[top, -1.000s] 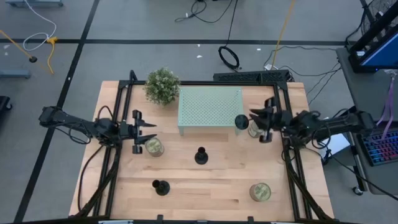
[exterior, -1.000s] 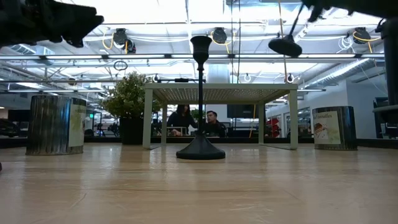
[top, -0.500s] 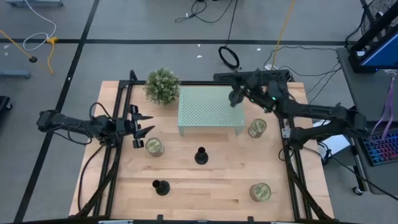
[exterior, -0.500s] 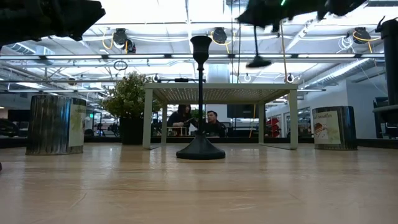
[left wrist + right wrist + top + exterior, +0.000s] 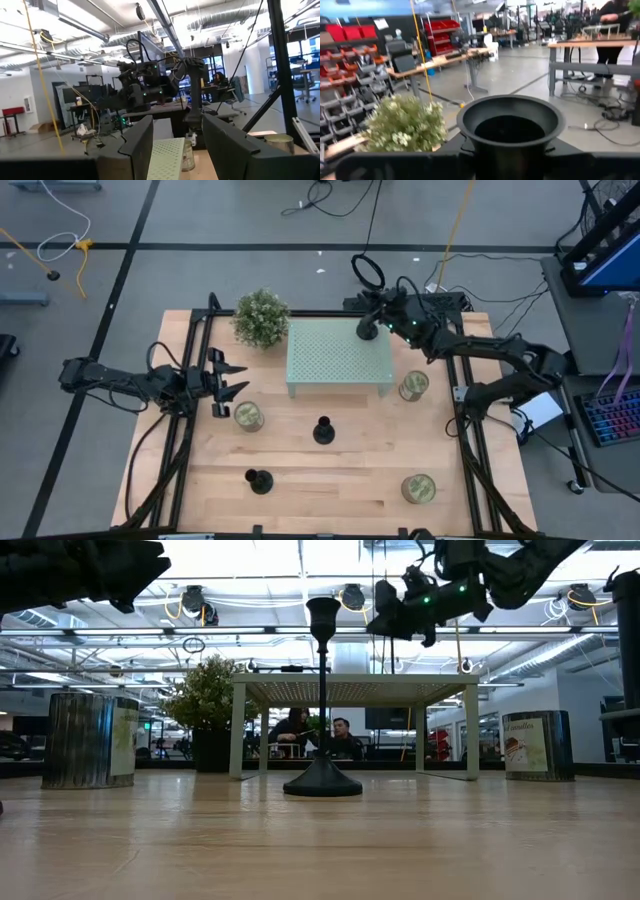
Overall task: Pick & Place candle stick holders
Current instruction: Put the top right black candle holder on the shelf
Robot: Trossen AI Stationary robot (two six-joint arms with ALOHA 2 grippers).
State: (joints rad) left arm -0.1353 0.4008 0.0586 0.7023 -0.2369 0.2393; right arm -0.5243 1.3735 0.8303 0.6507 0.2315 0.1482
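My right gripper [image 5: 374,329] is shut on one black candle stick holder [image 5: 510,125] over the far right part of the mint-green perforated shelf [image 5: 335,355]. In the low view it hangs above the shelf top [image 5: 400,610]. Two more black holders stand on their flared bases on the wooden table, one at mid-table [image 5: 323,430] and one toward the near left [image 5: 258,480]. My left gripper [image 5: 226,380] is open and empty at the table's left side, beside a gold-green jar [image 5: 247,416]. My right gripper holds the holder at its upper cup [image 5: 510,145], between the two fingers, which come in about level from the table's right. The cup's open mouth faces up, so the holder is upright. The cup hides the contact itself. Whether the base touches the shelf cannot be told.
A small potted plant [image 5: 261,317] stands at the shelf's far left corner. Two more gold-green jars stand on the table, one right of the shelf [image 5: 413,385] and one at the near right [image 5: 420,488]. Black frame rails run along the table's left and right edges.
My right gripper has carried the holder from beside the shelf's right near corner toward the far edge and the left, and now holds it over the shelf's far right part. The holder, tilted a second ago, is now upright.
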